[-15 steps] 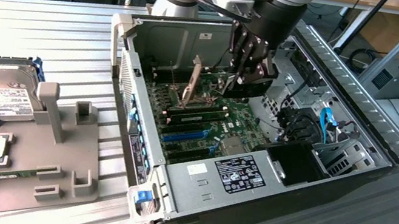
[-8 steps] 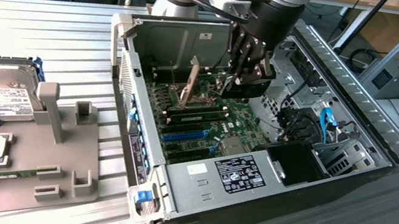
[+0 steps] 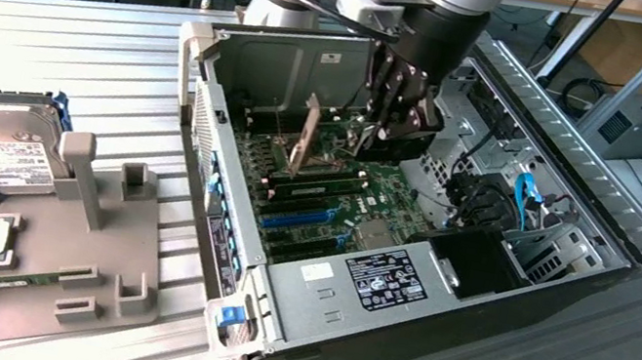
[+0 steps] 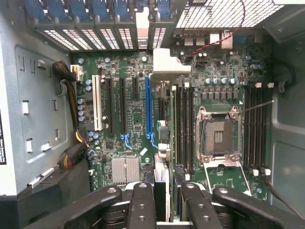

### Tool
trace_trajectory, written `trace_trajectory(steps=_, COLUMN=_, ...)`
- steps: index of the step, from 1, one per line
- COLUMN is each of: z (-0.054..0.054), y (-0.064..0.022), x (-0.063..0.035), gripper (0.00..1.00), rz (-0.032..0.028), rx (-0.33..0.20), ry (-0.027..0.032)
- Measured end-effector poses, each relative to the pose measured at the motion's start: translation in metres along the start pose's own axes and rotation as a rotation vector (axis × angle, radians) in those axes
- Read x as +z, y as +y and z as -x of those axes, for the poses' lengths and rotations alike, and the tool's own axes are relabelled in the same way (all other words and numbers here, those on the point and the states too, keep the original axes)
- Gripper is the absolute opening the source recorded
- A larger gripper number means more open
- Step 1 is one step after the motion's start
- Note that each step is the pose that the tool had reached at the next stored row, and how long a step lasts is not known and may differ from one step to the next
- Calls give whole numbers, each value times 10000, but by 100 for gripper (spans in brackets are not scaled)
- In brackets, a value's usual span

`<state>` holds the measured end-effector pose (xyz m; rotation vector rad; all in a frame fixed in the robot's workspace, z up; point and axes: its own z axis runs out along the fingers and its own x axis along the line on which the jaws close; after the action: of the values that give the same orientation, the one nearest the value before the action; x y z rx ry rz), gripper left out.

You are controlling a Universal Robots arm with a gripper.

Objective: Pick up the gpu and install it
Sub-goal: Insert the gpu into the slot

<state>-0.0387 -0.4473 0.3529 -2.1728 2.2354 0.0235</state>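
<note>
Wrist view: the small green circuit card with a silver end bracket, the gpu point(image 4: 162, 171), is seen pinched edge-on in the black claw point(image 4: 167, 196), its long axis parallel to, and just beside, the long blue motherboard slot point(image 4: 148, 109).

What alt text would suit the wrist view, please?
The gripper holds the gpu edge-on above an open computer's motherboard, close to the long blue slot. An empty CPU socket sits between memory slots.

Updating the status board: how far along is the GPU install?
Done: pickup. In hand: green graphics card with silver bracket, clamped edge-on in the end effector above the green motherboard. Left: seating; the long blue slot is bare.
</note>
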Motion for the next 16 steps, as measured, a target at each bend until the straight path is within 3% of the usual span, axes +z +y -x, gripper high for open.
trace_trajectory(steps=16, z=-70, y=3, x=39, gripper=26, rz=0, rx=0, ry=1)
